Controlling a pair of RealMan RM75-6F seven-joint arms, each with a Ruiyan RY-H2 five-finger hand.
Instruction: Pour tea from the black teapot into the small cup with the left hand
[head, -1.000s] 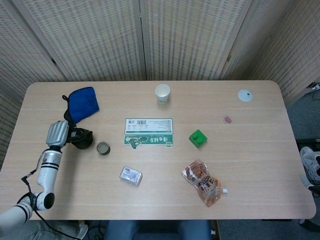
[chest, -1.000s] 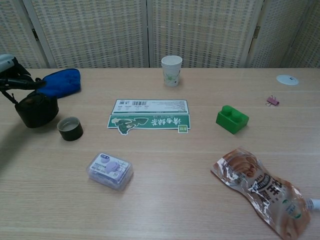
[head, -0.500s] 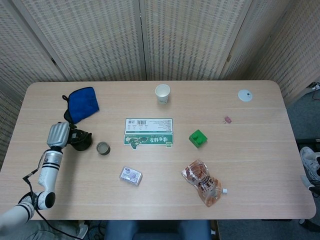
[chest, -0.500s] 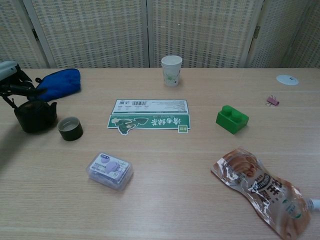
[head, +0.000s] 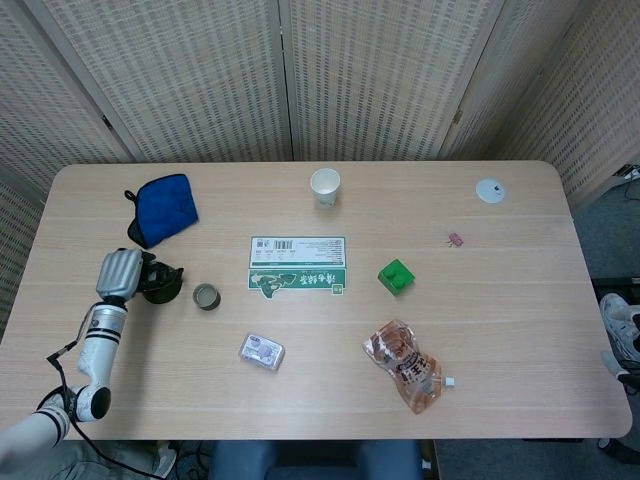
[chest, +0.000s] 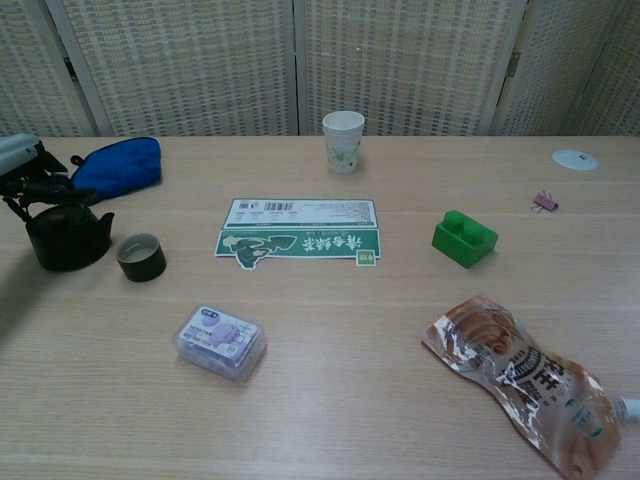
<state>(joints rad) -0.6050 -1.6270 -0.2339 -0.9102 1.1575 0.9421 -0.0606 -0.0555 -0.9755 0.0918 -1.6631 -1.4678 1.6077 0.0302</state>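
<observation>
The black teapot (head: 162, 284) (chest: 68, 238) stands upright on the table at the far left. My left hand (head: 120, 273) (chest: 25, 166) is just above and to the left of it, dark fingers curled round the handle on the pot's side. The small dark cup (head: 206, 296) (chest: 140, 256) sits a short way to the right of the teapot, apart from it. What is inside the cup cannot be made out. My right hand shows in neither view.
A blue cloth (head: 165, 207) lies behind the teapot. Further right are a green-and-white card (head: 297, 266), a paper cup (head: 325, 187), a green brick (head: 396, 276), a purple box (head: 261, 351) and a snack pouch (head: 403, 365). The table's left edge is close to my arm.
The teapot was tilted towards the cup and nearer to it; it has swung back upright and moved slightly left and down onto the table with my left hand.
</observation>
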